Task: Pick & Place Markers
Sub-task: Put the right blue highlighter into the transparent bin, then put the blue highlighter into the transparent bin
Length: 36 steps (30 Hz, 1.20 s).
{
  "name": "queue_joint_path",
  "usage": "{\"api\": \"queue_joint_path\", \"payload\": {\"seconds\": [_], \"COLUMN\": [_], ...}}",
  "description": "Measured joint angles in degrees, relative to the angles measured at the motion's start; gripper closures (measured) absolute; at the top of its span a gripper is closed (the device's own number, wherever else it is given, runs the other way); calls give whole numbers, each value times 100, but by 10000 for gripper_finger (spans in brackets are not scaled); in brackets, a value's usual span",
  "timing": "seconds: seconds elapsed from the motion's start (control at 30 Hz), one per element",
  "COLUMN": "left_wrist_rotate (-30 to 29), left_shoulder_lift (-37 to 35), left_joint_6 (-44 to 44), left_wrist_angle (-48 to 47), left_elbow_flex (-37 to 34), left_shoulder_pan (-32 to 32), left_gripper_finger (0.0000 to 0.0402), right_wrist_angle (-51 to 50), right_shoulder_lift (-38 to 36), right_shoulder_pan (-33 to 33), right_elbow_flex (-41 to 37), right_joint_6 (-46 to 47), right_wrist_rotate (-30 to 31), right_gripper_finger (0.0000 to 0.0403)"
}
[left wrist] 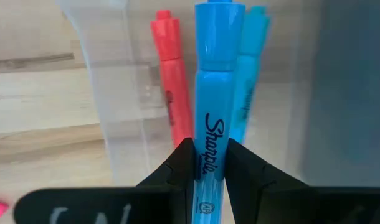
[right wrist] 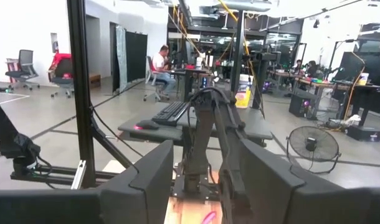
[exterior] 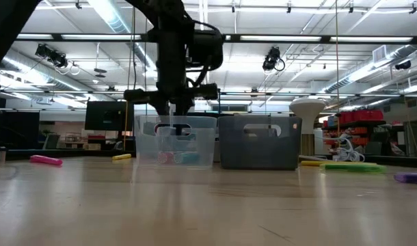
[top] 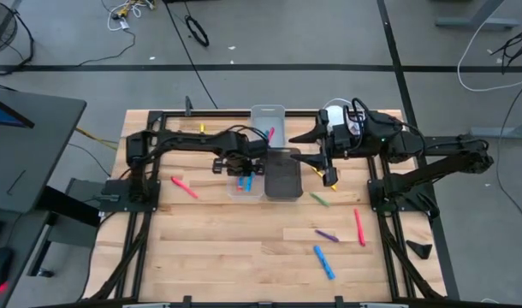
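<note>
Left pincer grips one blue marker.

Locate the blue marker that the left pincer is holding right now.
The blue marker is clamped in the left pincer, directly above the clear bin near the table's middle. Below it, inside that bin, lie a red marker and another blue one.

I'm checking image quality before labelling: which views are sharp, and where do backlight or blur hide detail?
Left wrist view: the blue Sharpie marker in the left gripper is crisp, the red marker behind softer. Low view: ceiling lights silhouette the arm; the clear plastic bin blurs its contents. High view: evenly lit, small. Right wrist view: near fingers soft.
</note>
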Motion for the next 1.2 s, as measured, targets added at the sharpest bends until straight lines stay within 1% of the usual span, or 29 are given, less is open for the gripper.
{"api": "queue_joint_path", "payload": {"seconds": [0.13,0.2,0.37,0.6,0.7,0.8,0.9,1.0,1.07,1.2], "left_wrist_rotate": [52,154,142,170,168,200,255,182,20,-552], "left_shoulder_lift": [230,318,364,360,360,360,358,272,183,-30], "left_joint_6": [56,71,78,94,104,164,614,1526,2104,3143], "left_wrist_angle": [82,278,390,353,346,355,397,568,706,744], "left_elbow_flex": [0,6,11,5,5,7,12,22,33,33], "left_shoulder_pan": [26,48,55,76,87,87,86,4,-96,-361], "left_gripper_finger": [335,335,333,243,223,217,218,221,221,221], "right_wrist_angle": [-64,-87,-157,-321,-328,-331,-338,-351,-353,-405], "right_shoulder_lift": [2,2,2,2,2,2,2,2,2,2], "right_shoulder_pan": [0,0,0,0,0,0,0,0,-2,0], "right_elbow_flex": [0,0,0,0,0,0,0,0,0,0], "right_joint_6": [0,-1,-1,-20,-21,-45,-188,-281,-294,-296], "right_wrist_rotate": [-1,-1,-1,-1,-1,1,1,1,1,1], "right_gripper_finger": [218,218,218,218,218,218,218,218,218,218]}}
